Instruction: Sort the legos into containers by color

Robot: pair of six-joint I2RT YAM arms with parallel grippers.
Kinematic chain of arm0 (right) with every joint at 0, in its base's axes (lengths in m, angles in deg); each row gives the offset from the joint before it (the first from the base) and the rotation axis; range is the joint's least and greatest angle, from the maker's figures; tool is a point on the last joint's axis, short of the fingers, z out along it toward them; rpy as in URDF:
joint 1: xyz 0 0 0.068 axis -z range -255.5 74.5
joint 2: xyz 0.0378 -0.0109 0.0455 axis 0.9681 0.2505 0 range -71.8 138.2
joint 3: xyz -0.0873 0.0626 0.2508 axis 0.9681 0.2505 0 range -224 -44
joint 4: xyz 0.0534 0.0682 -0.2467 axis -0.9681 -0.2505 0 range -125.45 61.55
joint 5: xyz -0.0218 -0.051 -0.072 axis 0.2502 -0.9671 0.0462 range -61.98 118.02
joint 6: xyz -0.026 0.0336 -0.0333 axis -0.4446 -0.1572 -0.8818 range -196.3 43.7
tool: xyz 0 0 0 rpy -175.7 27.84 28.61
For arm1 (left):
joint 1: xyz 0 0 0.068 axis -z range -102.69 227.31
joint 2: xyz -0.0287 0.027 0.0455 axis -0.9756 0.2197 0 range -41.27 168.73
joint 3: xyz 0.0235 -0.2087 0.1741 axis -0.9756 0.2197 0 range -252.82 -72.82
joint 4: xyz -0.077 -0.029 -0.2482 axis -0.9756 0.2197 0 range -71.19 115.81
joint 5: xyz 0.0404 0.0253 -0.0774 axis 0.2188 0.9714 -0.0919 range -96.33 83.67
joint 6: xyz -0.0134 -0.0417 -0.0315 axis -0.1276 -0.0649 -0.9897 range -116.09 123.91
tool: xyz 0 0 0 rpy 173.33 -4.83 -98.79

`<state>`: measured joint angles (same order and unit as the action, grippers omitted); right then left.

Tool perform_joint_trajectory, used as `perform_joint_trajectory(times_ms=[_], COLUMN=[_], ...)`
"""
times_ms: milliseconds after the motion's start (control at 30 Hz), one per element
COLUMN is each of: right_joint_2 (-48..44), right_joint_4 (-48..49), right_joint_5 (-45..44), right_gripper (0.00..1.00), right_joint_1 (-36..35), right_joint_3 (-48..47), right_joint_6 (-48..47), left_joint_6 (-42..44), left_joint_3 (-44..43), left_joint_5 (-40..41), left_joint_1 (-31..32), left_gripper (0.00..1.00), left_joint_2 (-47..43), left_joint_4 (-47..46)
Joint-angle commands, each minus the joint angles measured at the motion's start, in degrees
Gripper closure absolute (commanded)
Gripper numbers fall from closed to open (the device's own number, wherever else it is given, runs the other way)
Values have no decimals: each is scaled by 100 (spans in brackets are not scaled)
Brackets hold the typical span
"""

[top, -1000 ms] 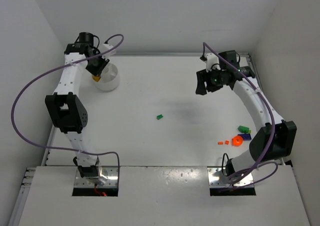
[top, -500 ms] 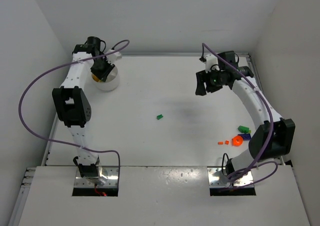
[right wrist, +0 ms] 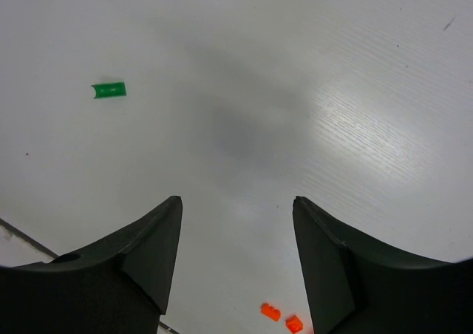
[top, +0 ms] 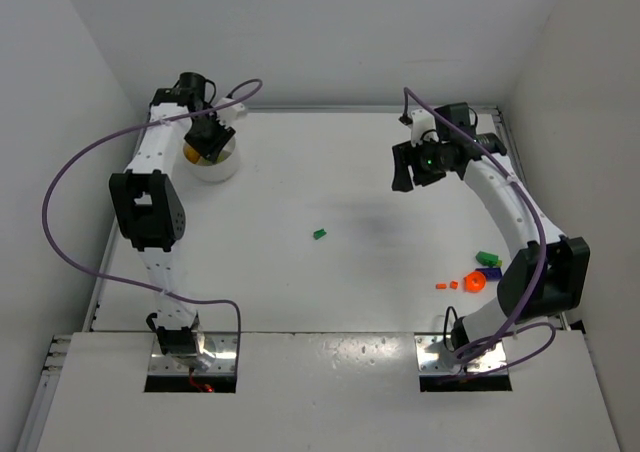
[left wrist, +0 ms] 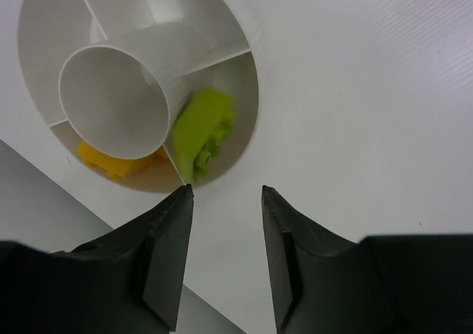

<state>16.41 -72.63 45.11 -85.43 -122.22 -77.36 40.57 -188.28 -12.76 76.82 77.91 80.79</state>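
L gripper (left wrist: 226, 192): jaws apart, nothing between, just over the rim of the dish (left wrist: 41, 46). Inside: lime brick (left wrist: 203, 131) in one section, yellow brick (left wrist: 107, 159) in the next. R gripper (right wrist: 236, 199): jaws wide, empty. Green brick (right wrist: 109, 90) lies mid-table (top: 300, 172), left and ahead of R jaws, long axis approx. parallel to their gap; R arm seems nearer. Other bricks (top: 473, 282) sit near R base.

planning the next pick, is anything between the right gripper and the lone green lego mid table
Nothing visible does. The right gripper, jaws open, hangs over bare table, and the green lego lies alone with only tabletop between them.
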Motion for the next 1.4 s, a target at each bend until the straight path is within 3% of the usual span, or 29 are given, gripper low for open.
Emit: perform_joint_trajectory(times_ms=[0, 167, 333, 500, 667, 900, 1133, 1367], right_joint_2=[-5, -127, -558, -777, -1436, -1956, -1948, -1596], right_joint_4=[182, 182, 86, -503, -627, -267, 94, 314], right_joint_5=[-170, -556, -1327, -2050, -3016, -3939, -3914, -3204], right_gripper=[38, 38, 38, 41, 41, 43, 43, 45], right_joint_1=[-9, -9, 44, 106, 228, 500, 1133, 2047], right_joint_3=[95, 149, 481, 1060, 1931, 2740, 2926, 2979], right_joint_6=[53, 53, -201, -552, -992, -1502, -1932, -2258], left_joint_6=[-63, -247, -650, -924, -1170, -1460, -1645, -1645], left_joint_3=[-240, -354, -267, 225, 813, 1595, 1860, 1860], left_joint_5=[63, 64, -707, -1270, -1816, -2432, -2670, -2617], left_joint_1=[58, 58, -117, -118, -66, -65, -12, 40], left_gripper=[52, 49, 48, 29, 17, 17, 17, 17], left_joint_2=[-26, -122, -902, -1737, -2363, -2881, -3102, -3155], left_joint_4=[-221, -396, -765, -819, -696, -467, -214, -10])
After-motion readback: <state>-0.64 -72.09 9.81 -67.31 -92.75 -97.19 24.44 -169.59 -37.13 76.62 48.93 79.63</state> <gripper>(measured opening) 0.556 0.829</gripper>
